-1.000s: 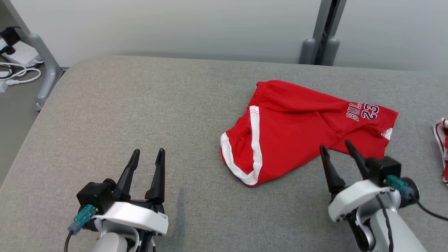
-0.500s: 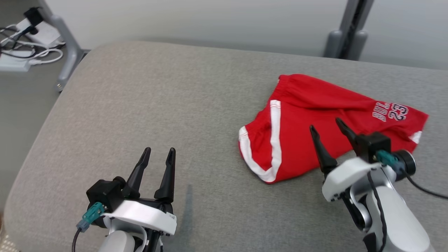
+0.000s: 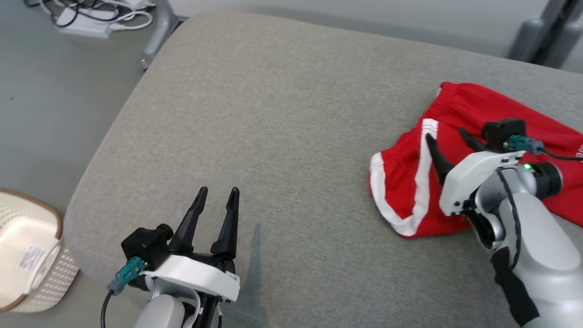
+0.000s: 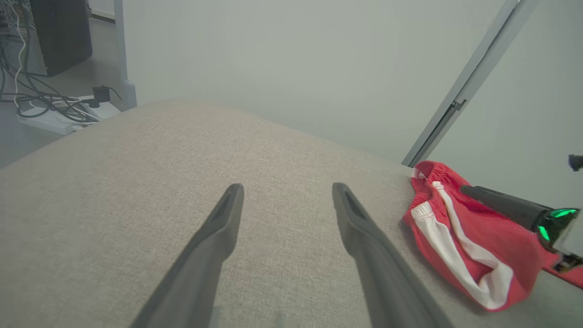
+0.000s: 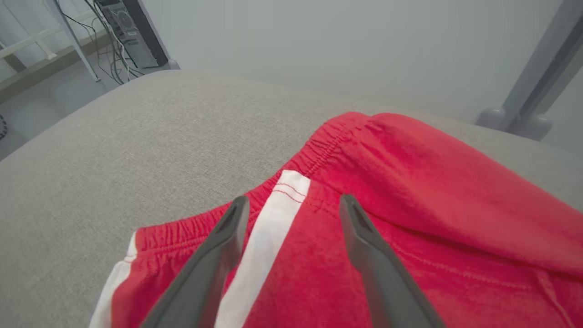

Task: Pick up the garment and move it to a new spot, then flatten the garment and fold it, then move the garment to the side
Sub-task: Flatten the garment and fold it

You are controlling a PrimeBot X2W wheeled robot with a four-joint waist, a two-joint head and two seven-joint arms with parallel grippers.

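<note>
The garment [image 3: 405, 182] is a pair of red shorts with white stripes, lying crumpled on the grey padded table [image 3: 282, 118] at the right. My right gripper [image 3: 446, 136] hovers open just over its striped side, near the elastic waistband [image 5: 319, 155]; nothing is between its fingers [image 5: 218, 246]. In the left wrist view the shorts [image 4: 473, 246] lie to the right with a right finger [image 4: 501, 207] above them. My left gripper [image 3: 216, 193] stands open over bare table at the lower left, well apart from the shorts.
A woven basket [image 3: 27, 259] sits on the floor past the table's left edge. Cables and a power strip [image 3: 86, 25] lie on the floor at the far left. A grey post [image 3: 542, 32] stands behind the table at the right.
The head camera has swung left and down, shifting the whole picture. My right gripper has moved forward from the shorts' near edge to over the white stripe. The left gripper has shifted a little and come lower.
</note>
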